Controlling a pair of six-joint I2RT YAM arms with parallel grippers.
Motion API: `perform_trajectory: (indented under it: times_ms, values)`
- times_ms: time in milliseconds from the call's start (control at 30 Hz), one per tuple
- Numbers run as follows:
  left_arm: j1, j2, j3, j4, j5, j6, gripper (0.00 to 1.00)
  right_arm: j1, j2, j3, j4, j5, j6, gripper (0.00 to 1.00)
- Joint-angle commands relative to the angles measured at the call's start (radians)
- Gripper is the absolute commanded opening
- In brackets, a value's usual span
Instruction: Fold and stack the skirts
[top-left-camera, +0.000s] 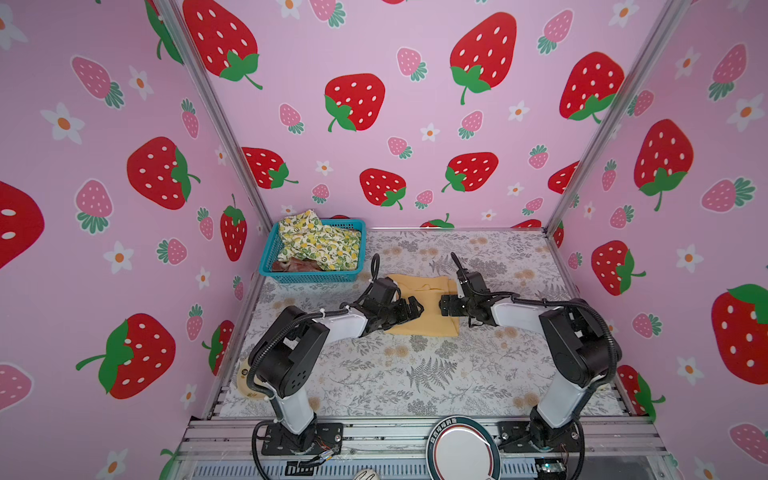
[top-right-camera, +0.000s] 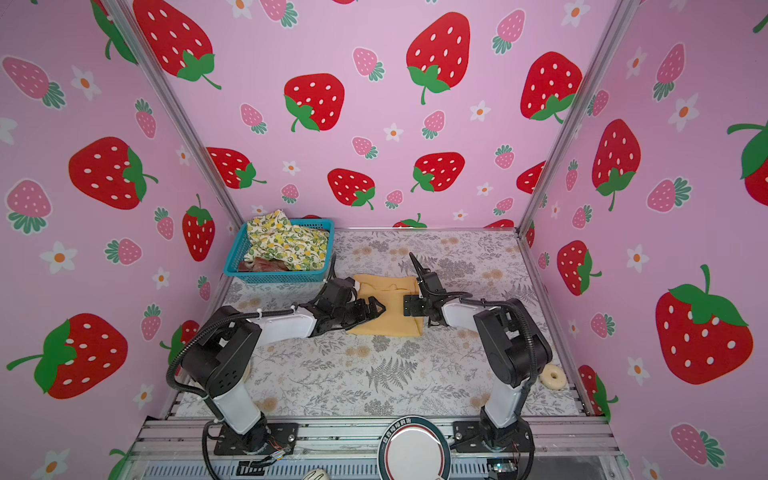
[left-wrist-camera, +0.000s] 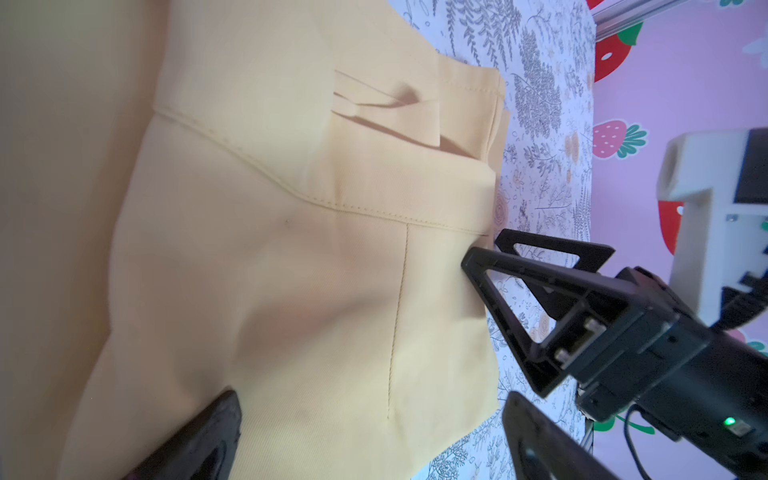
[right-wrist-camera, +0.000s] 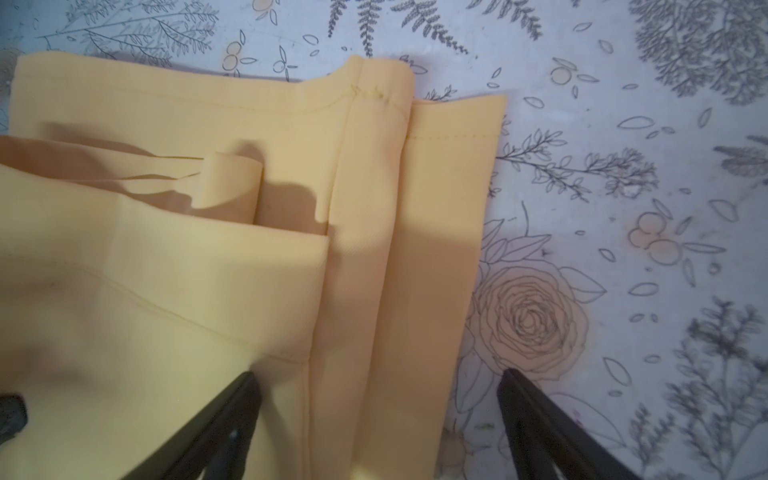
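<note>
Both pairs of jaws are hanging wide over the folded yellow skirt (top-left-camera: 430, 322) lying at the centre of the table (top-left-camera: 415, 374), and the right jaws, straddling its stacked edge, are risking pinching only the top layers.

mustard skirt (right-wrist-camera: 208, 291): folded, on floral cloth (right-wrist-camera: 623, 208) | right fingers (right-wrist-camera: 224, 419): apart, straddling skirt edge

The plaid skirt (top-left-camera: 297, 264) lies mostly hidden beneath the lemon skirt (top-left-camera: 320, 245).

Top views overlook all; wrist views closely share the yellow skirt (left-wrist-camera: 291, 270).
</note>
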Motion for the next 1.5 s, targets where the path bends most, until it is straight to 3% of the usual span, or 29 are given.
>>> perform_trajectory:
  times_ms: [0, 167, 367, 600, 700, 867, 1100, 1333, 1467]
  values:
    - [0.007, -0.03, 0.055, -0.11, -0.037, 0.021, 1.0, -0.001, 0.033, -0.008, -0.064, -0.028, 0.02, 0.88]
    - [0.006, -0.071, 0.084, -0.143, -0.047, 0.028, 0.99, -0.002, 0.054, -0.004, -0.049, -0.049, 0.03, 0.79]
    - [0.009, -0.11, 0.119, -0.198, -0.065, 0.05, 0.99, 0.003, 0.076, -0.008, -0.021, -0.097, 0.054, 0.61]
    - [0.023, -0.167, 0.122, -0.239, -0.078, 0.058, 0.99, 0.005, 0.094, -0.008, 0.004, -0.144, 0.076, 0.35]
    - [0.031, -0.199, 0.106, -0.254, -0.087, 0.06, 0.99, 0.005, 0.108, 0.006, 0.0, -0.163, 0.076, 0.15]
    - [0.056, -0.254, 0.074, -0.277, -0.1, 0.066, 0.99, 0.005, 0.13, 0.048, -0.029, -0.176, 0.058, 0.02]
    - [0.081, -0.331, 0.069, -0.358, -0.175, 0.121, 0.99, -0.045, 0.073, 0.14, -0.215, 0.004, -0.078, 0.0]
    - [0.108, -0.348, 0.075, -0.358, -0.162, 0.134, 0.99, -0.157, 0.072, 0.277, -0.402, 0.221, -0.258, 0.0]
    - [0.119, -0.342, 0.078, -0.354, -0.159, 0.134, 0.99, -0.229, 0.086, 0.348, -0.449, 0.281, -0.297, 0.01]
